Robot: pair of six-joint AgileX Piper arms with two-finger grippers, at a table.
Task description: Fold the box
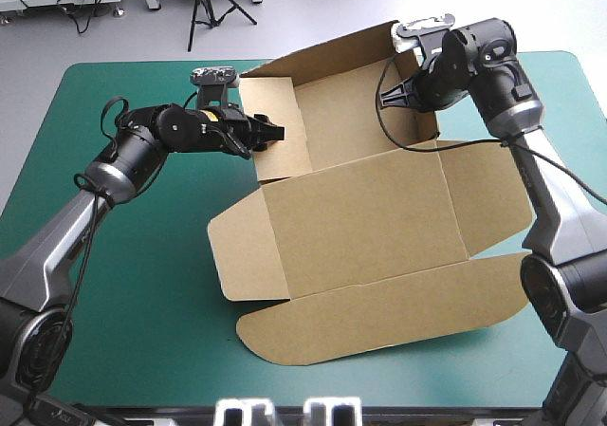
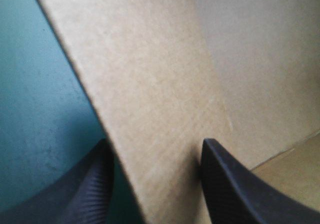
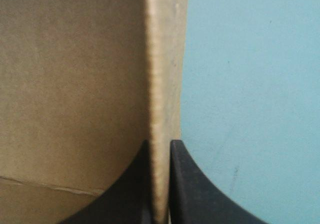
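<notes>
Teal-green cover point(image 1: 142, 284) carries the whole job. The brown box point(image 1: 398, 198) lies across its middle and toward the far right, half raised. Its large middle panel point(image 1: 351, 227) rests flat on the table, which I judge anchors the sheet while the sides go up. The long near flap point(image 1: 379, 317) lies flat closest to you. The far wall point(image 1: 351, 56) stands up, tilted back, and the left side wall point(image 1: 275, 99) rises at the box's left end.

Your right gripper point(image 1: 403, 89) sits at the far right corner. In its wrist view the fingers point(image 3: 135, 184) are all but together, with the board's edge pinched between them. That clamp reads as a brace, holding the raised wall up.

Your left gripper point(image 1: 273, 132) comes in slanting down from the left. Its fingers point(image 2: 235, 184) stand apart, one on the teal-green side and one inside the box. The side wall passes slantwise between them, unclamped. I judge that this straddle lets you steer the wall inward before committing to a grip.
</notes>
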